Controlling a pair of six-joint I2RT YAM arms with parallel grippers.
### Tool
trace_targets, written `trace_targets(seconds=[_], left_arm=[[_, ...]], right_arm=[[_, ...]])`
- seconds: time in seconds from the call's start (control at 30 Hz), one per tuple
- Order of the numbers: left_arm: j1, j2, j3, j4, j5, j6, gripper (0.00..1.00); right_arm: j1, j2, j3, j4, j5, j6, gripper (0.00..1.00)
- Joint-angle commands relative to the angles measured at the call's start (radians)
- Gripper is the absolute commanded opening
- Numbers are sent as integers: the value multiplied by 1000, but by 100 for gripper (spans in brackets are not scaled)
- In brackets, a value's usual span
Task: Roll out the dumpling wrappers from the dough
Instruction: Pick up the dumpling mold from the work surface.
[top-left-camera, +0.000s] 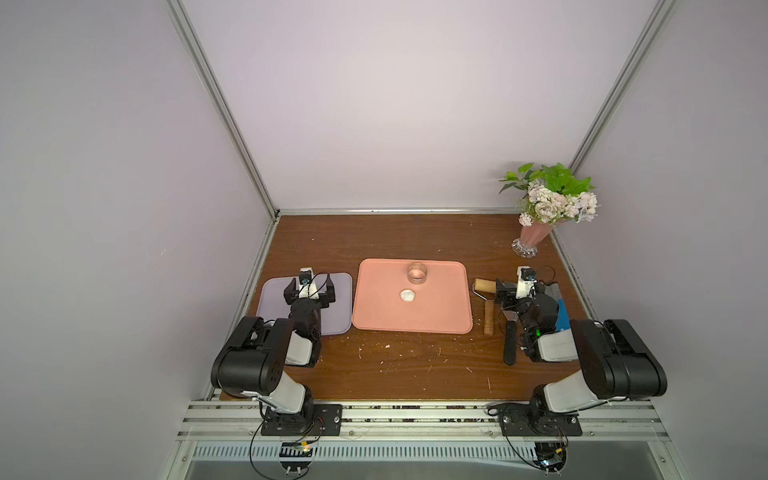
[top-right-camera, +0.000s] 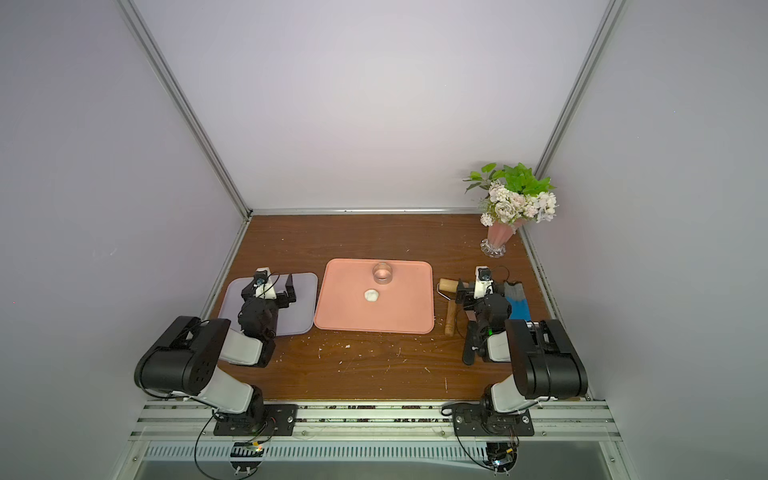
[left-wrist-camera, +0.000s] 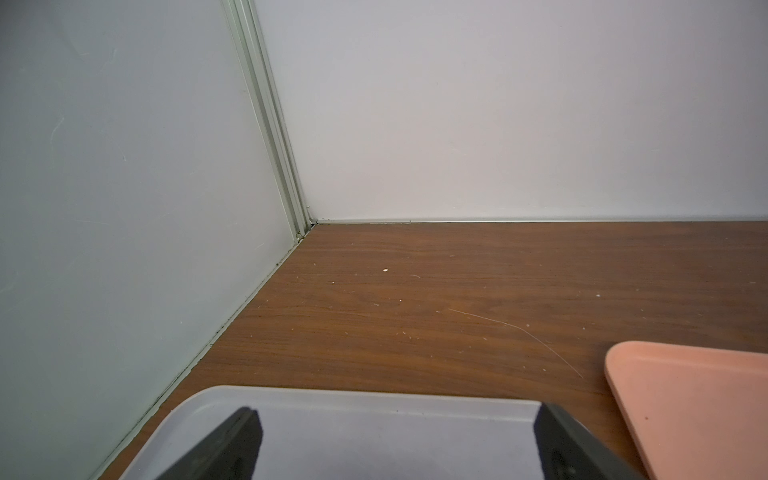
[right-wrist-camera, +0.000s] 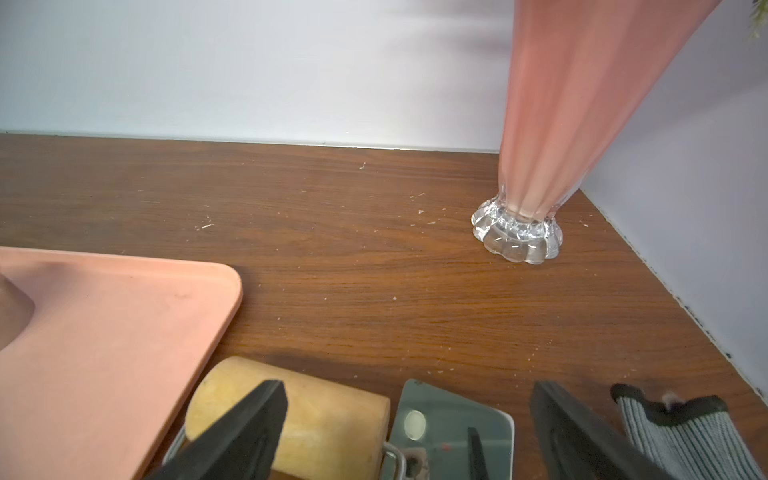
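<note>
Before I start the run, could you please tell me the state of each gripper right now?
Left gripper: open, empty, over the grey tray.
Right gripper: open, empty, over the wooden roller and scraper.

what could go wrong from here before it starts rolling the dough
The roller lies close beside the scraper below the open right gripper, so a grab may catch both. The ring cutter stands just behind the dough on the pink tray; a long stroke could strike it.

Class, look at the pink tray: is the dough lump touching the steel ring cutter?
Apart. Both top views show bare pink tray between the dough and the ring cutter.
</note>
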Motion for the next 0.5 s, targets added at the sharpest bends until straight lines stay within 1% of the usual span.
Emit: trace_targets(seconds=[0.0, 0.47], left_arm=[[-6, 6, 3, 18, 16, 8, 99], [-1, 4, 9, 6, 19, 1, 99]], right_arm=[[8, -1, 21, 46, -7, -15, 100], [7, 0, 23, 43, -8, -12, 100]])
